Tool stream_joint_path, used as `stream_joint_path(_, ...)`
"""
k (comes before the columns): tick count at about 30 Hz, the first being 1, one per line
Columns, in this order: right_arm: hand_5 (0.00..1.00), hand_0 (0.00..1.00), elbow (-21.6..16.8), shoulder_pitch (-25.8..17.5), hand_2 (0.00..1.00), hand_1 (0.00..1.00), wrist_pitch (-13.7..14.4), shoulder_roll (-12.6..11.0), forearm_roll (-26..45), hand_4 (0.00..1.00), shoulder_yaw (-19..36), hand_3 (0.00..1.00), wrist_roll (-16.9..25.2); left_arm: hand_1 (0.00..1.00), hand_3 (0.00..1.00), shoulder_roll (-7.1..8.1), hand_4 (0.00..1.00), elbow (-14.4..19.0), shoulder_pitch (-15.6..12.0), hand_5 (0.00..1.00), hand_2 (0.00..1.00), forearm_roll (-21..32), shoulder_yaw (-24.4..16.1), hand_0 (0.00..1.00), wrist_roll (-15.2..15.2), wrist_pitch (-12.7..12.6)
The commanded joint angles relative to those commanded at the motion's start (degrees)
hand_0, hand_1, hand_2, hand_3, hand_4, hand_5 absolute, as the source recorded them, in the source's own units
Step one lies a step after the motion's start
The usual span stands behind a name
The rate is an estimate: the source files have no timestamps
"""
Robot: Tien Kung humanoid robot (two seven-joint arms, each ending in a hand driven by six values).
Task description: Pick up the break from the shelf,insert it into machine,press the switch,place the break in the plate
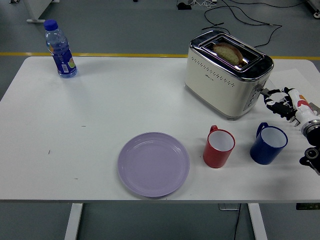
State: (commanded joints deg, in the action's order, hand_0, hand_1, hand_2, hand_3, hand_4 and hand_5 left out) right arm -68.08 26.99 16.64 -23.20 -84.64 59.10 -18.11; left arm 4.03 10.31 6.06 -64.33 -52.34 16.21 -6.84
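White table (100,100) carries a cream toaster (220,75) with bread (229,51) sunk low in its slot. Right hand (285,102) reaches to the toaster's end, fingers loosely curled, holding nothing. Lilac plate (153,164) sits bare.

Bread (228,50) mostly inside toaster (226,75)

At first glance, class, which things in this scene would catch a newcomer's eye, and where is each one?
The cream toaster at the far right stands out, with a slice of bread sunk low in its slot. The right robot hand reaches at its side by the controls. Nearer the front sit a lilac plate, a red mug and a blue mug; a water bottle stands far left.
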Motion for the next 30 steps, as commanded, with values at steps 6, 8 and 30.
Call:
stream_joint_path(6, 0.562, 0.071, 1.6, 0.4, 0.224, 0.124, 0.0, 0.4, 0.2, 0.632, -0.6, 0.704, 0.1, 0.573, 0.604, -0.03, 0.321, 0.0, -0.1, 0.96, 0.598, -0.2, -0.2, 0.65, 0.1, 0.0)
stream_joint_path(8, 0.562, 0.071, 2.2, 0.6, 0.224, 0.124, 0.0, 0.6, 0.2, 0.632, -0.8, 0.704, 0.0, 0.573, 0.604, -0.07, 0.321, 0.0, -0.1, 0.96, 0.598, -0.4, -0.3, 0.65, 0.1, 0.0)
stream_joint_path(30, 0.555, 0.077, 3.2, -1.0, 0.228, 0.13, 0.7, -0.3, -2.4, 0.634, 4.4, 0.705, -1.0, 0.573, 0.603, -0.06, 0.321, 0.0, -0.6, 0.956, 0.598, -0.8, -0.3, 0.65, 0.0, 0.2)
